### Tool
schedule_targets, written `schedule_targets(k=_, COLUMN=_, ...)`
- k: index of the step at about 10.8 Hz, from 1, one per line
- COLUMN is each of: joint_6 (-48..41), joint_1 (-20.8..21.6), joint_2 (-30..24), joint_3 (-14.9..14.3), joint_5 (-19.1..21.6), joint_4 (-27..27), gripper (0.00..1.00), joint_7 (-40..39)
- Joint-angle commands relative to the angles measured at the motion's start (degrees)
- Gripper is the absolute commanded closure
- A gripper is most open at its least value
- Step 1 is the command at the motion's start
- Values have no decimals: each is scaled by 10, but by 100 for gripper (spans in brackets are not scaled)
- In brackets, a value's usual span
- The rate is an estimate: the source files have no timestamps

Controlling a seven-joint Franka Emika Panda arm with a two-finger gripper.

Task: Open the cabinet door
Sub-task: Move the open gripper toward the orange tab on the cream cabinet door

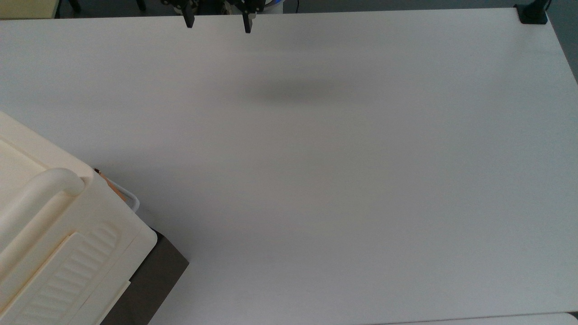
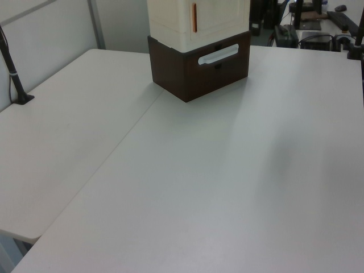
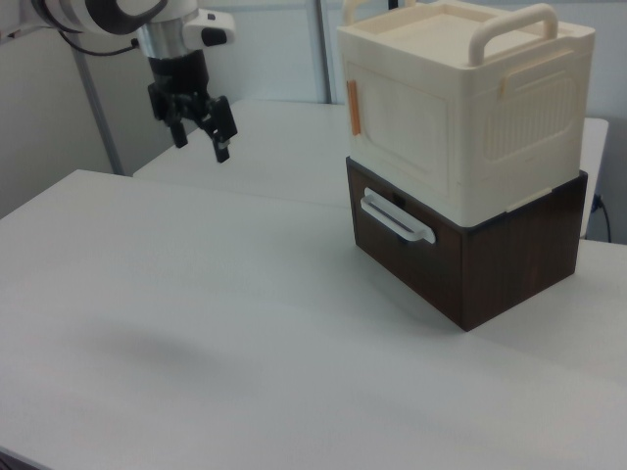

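Note:
The cabinet (image 3: 460, 108) is a cream box with a rounded bar handle (image 3: 509, 24) on top, standing on a dark brown base (image 3: 490, 264). Its cabinet door (image 3: 397, 132) lies flush and shut on the front, with a copper handle tab (image 3: 353, 106) at the right view's left edge of the door. The cabinet (image 1: 58, 243) fills the top view's lower left corner, and the cabinet (image 2: 199, 17) stands at the far end in the left view, its tab (image 2: 194, 17) showing. My gripper (image 3: 203, 140) hangs open above the table, well apart from the cabinet, and its fingertips (image 1: 188, 22) poke in at the top view's upper edge.
The white table (image 1: 338, 180) stretches wide between gripper and cabinet. The brown base carries a white drawer handle (image 3: 397, 217). A black clamp (image 1: 533, 13) sits at the top view's upper right corner, and a black post (image 2: 14, 68) at the left view's left edge.

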Motion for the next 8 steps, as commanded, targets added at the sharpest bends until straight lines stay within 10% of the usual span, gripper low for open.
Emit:
schedule_targets(k=1, joint_6=113, joint_1=-12, joint_2=7, joint_3=-5, joint_5=7, joint_4=-9, gripper=0, joint_7=13)
schedule_targets(k=8, joint_6=479, joint_1=-47, joint_2=114, joint_3=-7, joint_5=-31, joint_4=-8, gripper=0, joint_7=101)
